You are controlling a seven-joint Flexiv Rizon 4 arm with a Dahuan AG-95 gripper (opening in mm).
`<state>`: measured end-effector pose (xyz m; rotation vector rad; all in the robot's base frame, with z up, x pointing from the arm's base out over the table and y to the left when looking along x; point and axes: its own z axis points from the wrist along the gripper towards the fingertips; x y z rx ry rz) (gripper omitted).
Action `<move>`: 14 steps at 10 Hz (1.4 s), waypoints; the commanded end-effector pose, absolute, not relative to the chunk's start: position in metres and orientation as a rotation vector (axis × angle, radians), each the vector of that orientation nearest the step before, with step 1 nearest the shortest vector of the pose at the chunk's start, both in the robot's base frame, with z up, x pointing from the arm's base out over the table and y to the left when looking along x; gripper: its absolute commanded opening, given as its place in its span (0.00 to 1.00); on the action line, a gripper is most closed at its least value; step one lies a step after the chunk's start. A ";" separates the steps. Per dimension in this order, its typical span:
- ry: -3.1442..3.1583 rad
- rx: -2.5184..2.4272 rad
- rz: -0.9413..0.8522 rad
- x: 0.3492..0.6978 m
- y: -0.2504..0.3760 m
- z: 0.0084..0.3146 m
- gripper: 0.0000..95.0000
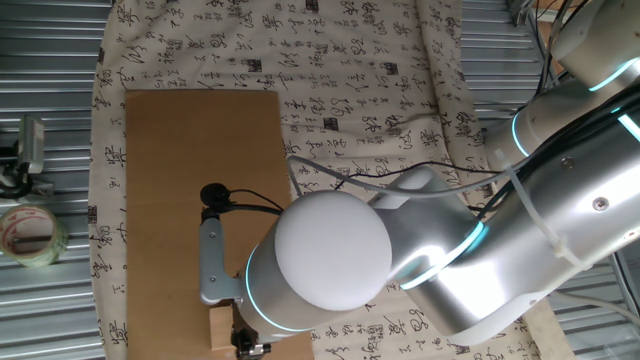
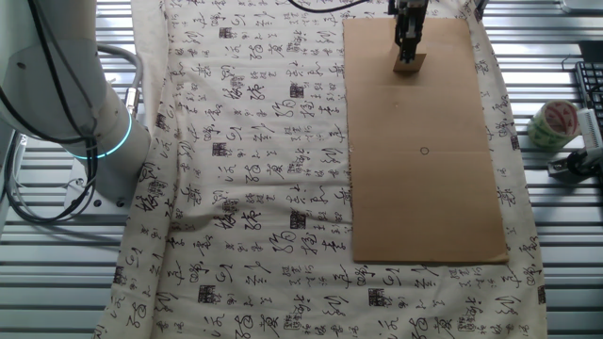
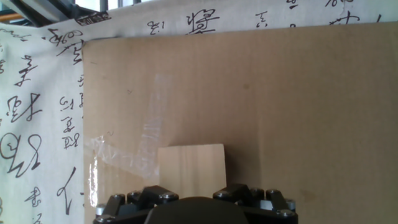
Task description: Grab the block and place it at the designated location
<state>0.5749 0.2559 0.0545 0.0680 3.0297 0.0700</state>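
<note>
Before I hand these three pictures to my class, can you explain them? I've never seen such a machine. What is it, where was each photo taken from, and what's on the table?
It is one robot arm with a two-finger gripper. Two pictures come from fixed cameras on opposite sides of the table; the third looks out from the hand itself. A cloth printed with characters covers the table, and a cardboard sheet lies on it. The gripper is down at a small wooden block near one end of the sheet; it is open and not gripping the block. A tiny pen circle further along the sheet marks the goal. A tape roll sits off to the side.
</note>
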 end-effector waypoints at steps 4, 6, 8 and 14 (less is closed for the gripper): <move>3.038 0.072 0.053 0.574 0.257 0.054 0.80; 3.037 0.069 0.056 0.574 0.257 0.054 0.80; 3.038 0.052 0.065 0.574 0.257 0.054 0.80; 3.039 0.053 0.054 0.574 0.257 0.054 0.80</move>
